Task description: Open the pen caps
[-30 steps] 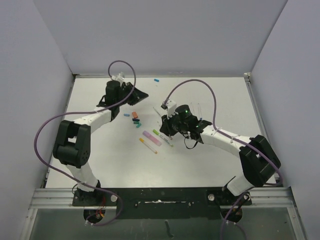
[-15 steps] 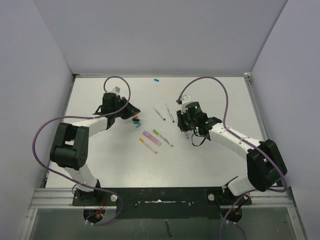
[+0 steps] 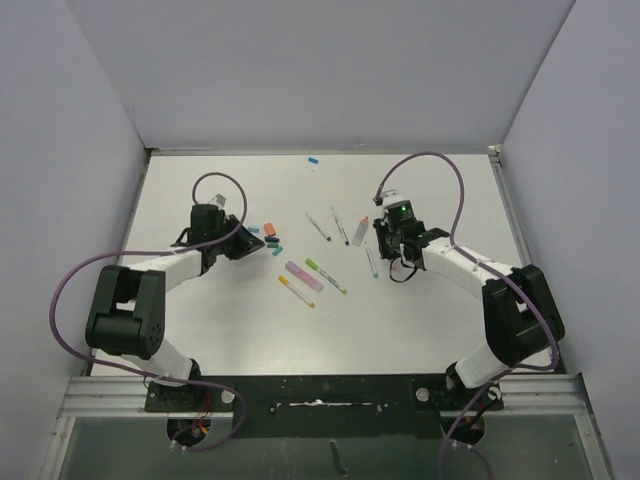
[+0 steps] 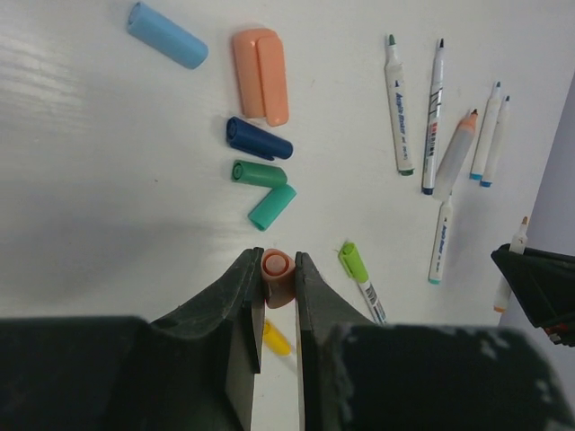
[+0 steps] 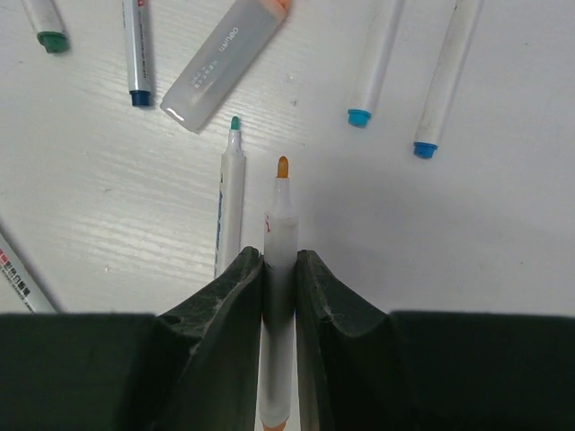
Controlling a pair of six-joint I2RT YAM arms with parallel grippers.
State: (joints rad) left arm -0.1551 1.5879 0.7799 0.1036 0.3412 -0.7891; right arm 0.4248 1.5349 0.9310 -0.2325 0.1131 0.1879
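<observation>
My left tool (image 4: 275, 285) is clamped on a small orange cap (image 4: 276, 267), its closed end towards the camera, over the bench (image 4: 90, 197) close to the loose caps (image 4: 259, 172). My right tool (image 5: 279, 274) is clamped round the white barrel of the orange-tipped pen (image 5: 281, 211), nib bare, above the uncapped pens (image 5: 386, 54). This pair looks parted, so I judge the step is setting down. Next I would lower the cap beside the teal cap (image 4: 271, 206), lay the pen with its fellows, then go for the green-capped pen (image 4: 354, 261)
</observation>
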